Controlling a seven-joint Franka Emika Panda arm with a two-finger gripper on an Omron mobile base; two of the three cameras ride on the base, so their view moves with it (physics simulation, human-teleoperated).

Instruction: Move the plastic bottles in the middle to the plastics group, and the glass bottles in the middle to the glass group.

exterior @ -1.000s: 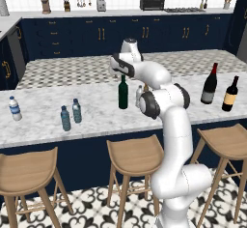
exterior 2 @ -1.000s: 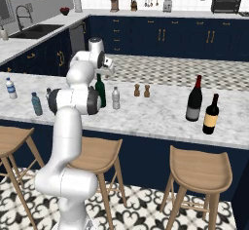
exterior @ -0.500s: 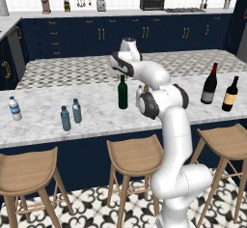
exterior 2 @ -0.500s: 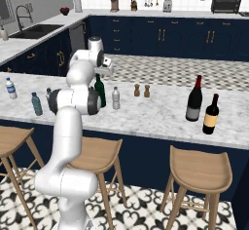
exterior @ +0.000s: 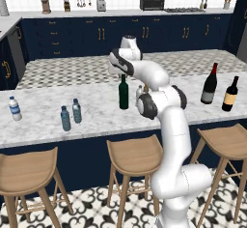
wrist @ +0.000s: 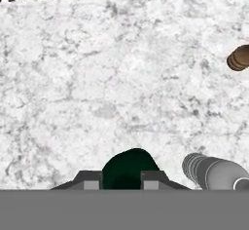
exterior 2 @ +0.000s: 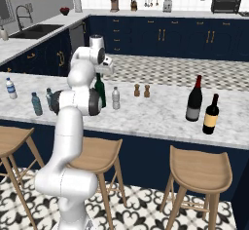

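— Hand view first: what are the fingers doing?

— They are closing tight on the top of the green wine bottle; the dark green shape is sitting between the two tips. Just beside it the clear greyish-white bottle is standing on the marble bench, and a brown shaker is showing near the edge.

— And where is this bottle standing?

— Left base view is showing the green bottle upright in the middle of the bench, with the fingers coming down on its neck. The pale blue bottle is standing just beside the teal-blue bottle, and the white bottle with blue band is far at the left end.

— The glass group?

— Two near-black wine bottles – one with grey-white label, one with yellow-tan label – are standing well apart from it, at the right end.
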